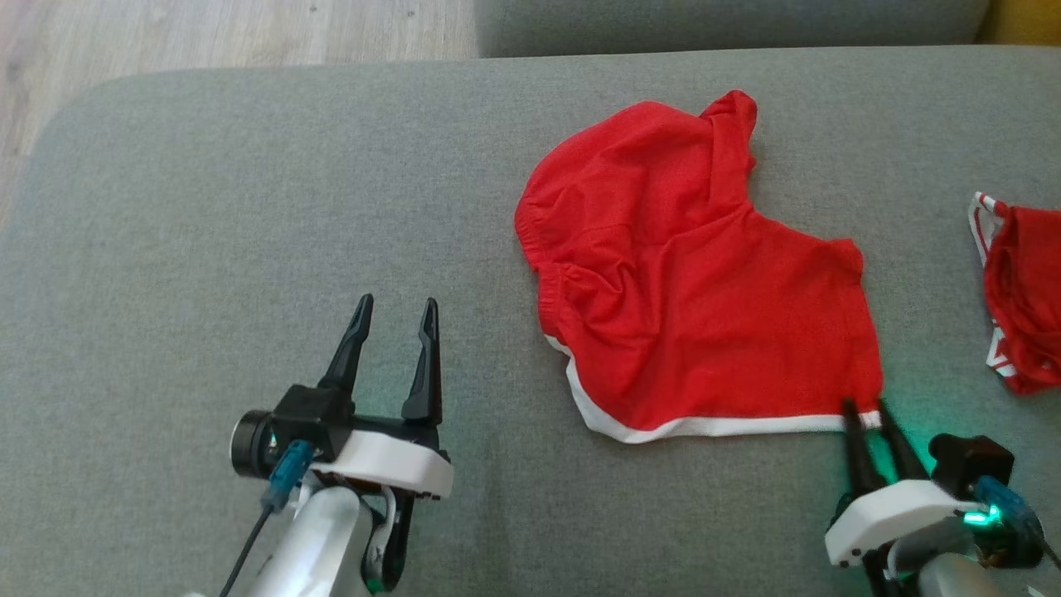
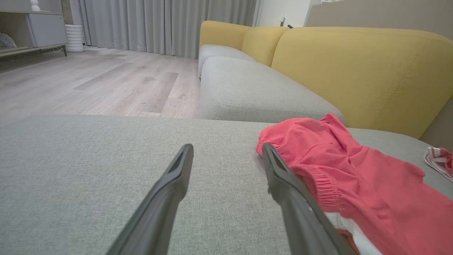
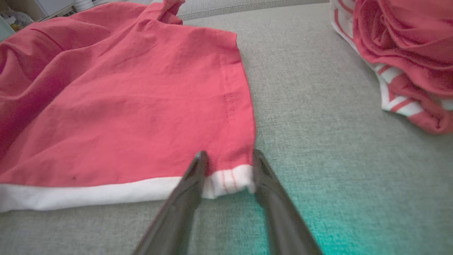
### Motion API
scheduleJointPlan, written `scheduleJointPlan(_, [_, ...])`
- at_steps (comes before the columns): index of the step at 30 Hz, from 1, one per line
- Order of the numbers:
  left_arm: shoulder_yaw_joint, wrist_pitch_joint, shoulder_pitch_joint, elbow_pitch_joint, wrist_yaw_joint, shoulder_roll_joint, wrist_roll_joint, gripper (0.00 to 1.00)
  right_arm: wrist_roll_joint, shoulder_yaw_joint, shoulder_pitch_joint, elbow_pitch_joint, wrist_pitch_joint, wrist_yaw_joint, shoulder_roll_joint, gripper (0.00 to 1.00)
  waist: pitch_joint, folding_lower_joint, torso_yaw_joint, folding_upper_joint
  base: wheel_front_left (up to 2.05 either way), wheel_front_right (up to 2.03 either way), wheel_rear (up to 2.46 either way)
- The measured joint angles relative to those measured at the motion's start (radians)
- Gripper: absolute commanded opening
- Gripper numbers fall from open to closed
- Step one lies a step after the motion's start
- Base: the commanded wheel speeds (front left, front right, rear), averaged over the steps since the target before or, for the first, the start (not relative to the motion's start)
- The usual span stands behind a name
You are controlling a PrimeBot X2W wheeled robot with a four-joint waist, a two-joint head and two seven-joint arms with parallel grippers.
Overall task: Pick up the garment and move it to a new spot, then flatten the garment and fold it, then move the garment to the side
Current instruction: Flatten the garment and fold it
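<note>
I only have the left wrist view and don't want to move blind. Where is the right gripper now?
Observer: The right gripper is at the red shorts' near right corner, one finger either side of the white hem.
Operator: Has it pinched?
Observer: Not visibly; the jaws stand apart and the corner lies flat on the grey cushion.
Operator: Is my left gripper touching the shorts?
Observer: No; head view shows it open, left of them, with bare cushion between.
</note>
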Motion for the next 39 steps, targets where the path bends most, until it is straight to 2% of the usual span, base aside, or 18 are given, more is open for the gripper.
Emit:
scheduleJointPlan(4, [0.0,0.0,-0.001,0.013,-0.002,0.0,0.009,1.0,0.005,-0.03,-0.008,0.013,-0.001,0.0,0.001,0.0,0.002,0.0,-0.001,0.0,0.0,0.0,0.0])
scheduleJointPlan(7, [-0.004,0.0,-0.002,0.026,-0.023,0.0,0.017,1.0,0.005,-0.064,-0.018,0.021,-0.002,0.0,0.001,0.0,0.001,0.0,-0.006,0.0,0.0,0.0,0.0])
scheduleJointPlan(9, [-0.019,0.0,-0.005,0.046,-0.053,0.0,0.03,1.0,0.005,-0.081,-0.018,0.028,-0.002,0.0,0.001,0.0,0.0,0.0,-0.013,0.0,0.0,0.0,0.0])
scheduleJointPlan(13, [-0.102,0.0,-0.022,0.118,-0.141,0.015,0.065,1.0,0.021,-0.113,-0.024,0.042,-0.002,0.0,0.001,0.0,-0.002,-0.0001,-0.028,0.0,0.0,0.0,0.0])
scheduleJointPlan(17, [-0.188,0.005,-0.063,0.177,-0.176,0.029,0.068,1.0,0.019,-0.133,-0.05,0.054,-0.001,0.0,0.001,0.0,0.002,-0.0001,-0.039,0.0,0.0,0.0,0.0])
scheduleJointPlan(21, [-0.257,0.006,-0.119,0.209,-0.177,0.042,0.043,1.0,0.014,-0.137,-0.064,0.059,-0.001,0.0,0.001,0.0,0.011,0.0,-0.048,0.0,0.0,0.0,0.0])
scheduleJointPlan(27, [-0.41,0.038,-0.198,0.235,-0.178,0.056,-0.069,1.0,0.014,-0.122,-0.084,0.063,0.0,0.0,0.001,0.0,0.033,0.0,-0.066,0.0,0.0,0.0,0.0])
scheduleJointPlan(39, [-0.516,0.04,-0.289,0.309,-0.184,0.085,-0.203,1.0,0.016,-0.088,-0.104,0.062,-0.002,0.0,0.001,0.0,0.061,0.0,-0.096,0.0,0.0,0.0,0.0])
